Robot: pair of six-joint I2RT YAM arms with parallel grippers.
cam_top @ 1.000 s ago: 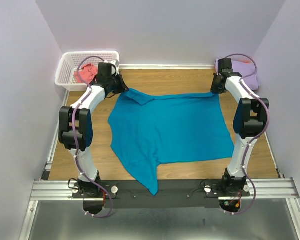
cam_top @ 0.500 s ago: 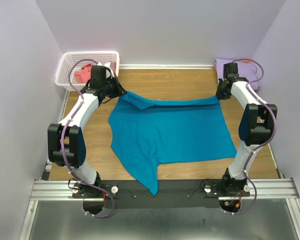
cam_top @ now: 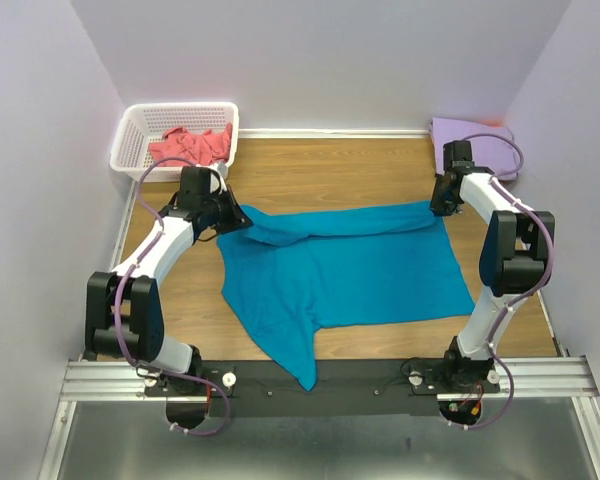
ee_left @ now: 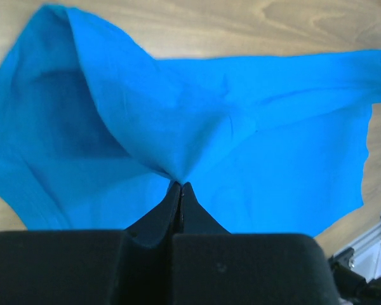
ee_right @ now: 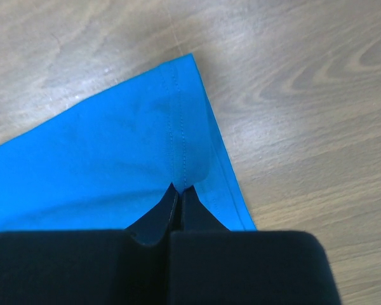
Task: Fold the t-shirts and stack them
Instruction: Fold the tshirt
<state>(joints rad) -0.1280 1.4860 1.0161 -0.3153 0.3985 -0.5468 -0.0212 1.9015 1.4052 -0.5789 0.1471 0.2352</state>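
Cradling coral-pink t-shirt [cam_top: 190, 146]: white basket [cam_top: 128, 145].

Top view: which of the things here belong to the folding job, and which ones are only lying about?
Job: teal-blue t-shirt, pinched by left gripper and right gripper; coral-pink t-shirt in the white basket; pale lavender t-shirt at the far right.
Lying about: white basket; wooden table.

You've got the teal-blue t-shirt [cam_top: 350, 270] centre of the bench [cam_top: 330, 165], mostly flat, far hem raised and bunched, one flap trailing toward 6 o'clock. Coral-pink t-shirt [cam_top: 190, 146] crumpled in the basket [cam_top: 126, 150], 11 o'clock. Pale lavender t-shirt [cam_top: 480, 142] folded flat, 1 o'clock.
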